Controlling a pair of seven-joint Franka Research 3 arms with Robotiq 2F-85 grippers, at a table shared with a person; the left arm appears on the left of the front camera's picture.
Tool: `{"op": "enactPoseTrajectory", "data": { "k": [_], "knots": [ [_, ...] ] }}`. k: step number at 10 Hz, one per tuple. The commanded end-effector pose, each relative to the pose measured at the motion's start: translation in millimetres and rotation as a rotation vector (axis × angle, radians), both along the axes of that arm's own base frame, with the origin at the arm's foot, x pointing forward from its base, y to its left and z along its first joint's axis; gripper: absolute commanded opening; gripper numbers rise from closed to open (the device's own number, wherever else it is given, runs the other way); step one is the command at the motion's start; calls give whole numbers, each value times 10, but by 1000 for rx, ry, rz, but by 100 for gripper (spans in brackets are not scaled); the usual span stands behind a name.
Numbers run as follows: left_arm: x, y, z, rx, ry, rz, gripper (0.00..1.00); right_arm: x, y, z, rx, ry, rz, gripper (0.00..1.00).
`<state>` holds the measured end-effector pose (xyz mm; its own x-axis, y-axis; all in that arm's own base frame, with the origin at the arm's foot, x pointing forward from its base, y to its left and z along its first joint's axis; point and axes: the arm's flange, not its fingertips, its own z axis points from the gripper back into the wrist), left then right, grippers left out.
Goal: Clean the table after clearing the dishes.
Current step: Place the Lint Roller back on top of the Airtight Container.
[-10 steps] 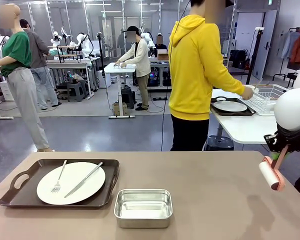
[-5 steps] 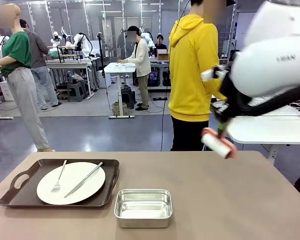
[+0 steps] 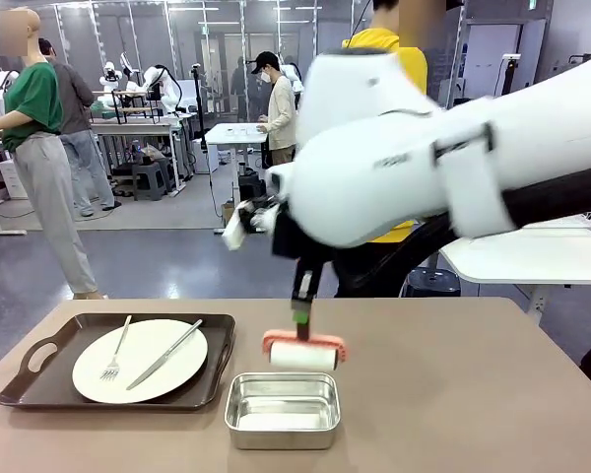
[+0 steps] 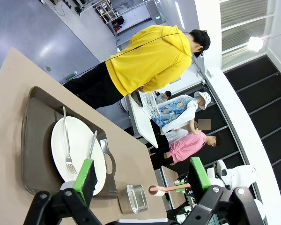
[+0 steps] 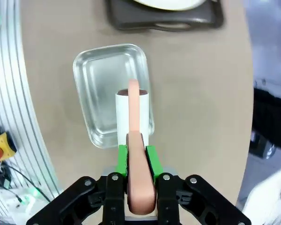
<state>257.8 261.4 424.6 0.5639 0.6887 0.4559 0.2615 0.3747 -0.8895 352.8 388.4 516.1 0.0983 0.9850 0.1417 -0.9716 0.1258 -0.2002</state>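
One of the dishes, a white plate (image 3: 140, 361) with a fork (image 3: 115, 353) and a knife (image 3: 165, 353), lies on a dark brown tray (image 3: 30, 382) at the left of the beige table (image 3: 453, 394). My right gripper (image 3: 301, 296) reaches across the middle, shut on the pink handle of a lint roller (image 3: 302, 353). The white roll hangs just above the far rim of the steel pan (image 3: 282, 409). In the right wrist view the gripper (image 5: 136, 157) clamps the roller (image 5: 131, 117) over the pan (image 5: 98, 84). My left gripper (image 4: 143, 176) is open, off to the side, out of the front view.
A person in a yellow hoodie (image 4: 145, 61) stands beyond the table's far edge, mostly behind my right arm in the front view. A white side table (image 3: 492, 258) is at the back right. Bare table top lies right of the pan.
My right arm has swung from the right edge across to the middle, carrying the lint roller to just over the steel pan. The plate and tray have not moved.
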Motion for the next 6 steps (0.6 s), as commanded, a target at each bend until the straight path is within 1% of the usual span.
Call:
{"op": "enactPoseTrajectory", "data": {
  "k": [1, 2, 6],
  "knots": [
    [-21, 8, 27, -8, -20, 1, 100, 103, 15, 79, -23, -40, 79, 21],
    [-21, 8, 27, -8, -20, 1, 100, 0, 0, 0, 0, 0, 0, 21],
    [-21, 8, 27, -8, -20, 1, 100, 0, 0, 0, 0, 0, 0, 21]
  ]
}}
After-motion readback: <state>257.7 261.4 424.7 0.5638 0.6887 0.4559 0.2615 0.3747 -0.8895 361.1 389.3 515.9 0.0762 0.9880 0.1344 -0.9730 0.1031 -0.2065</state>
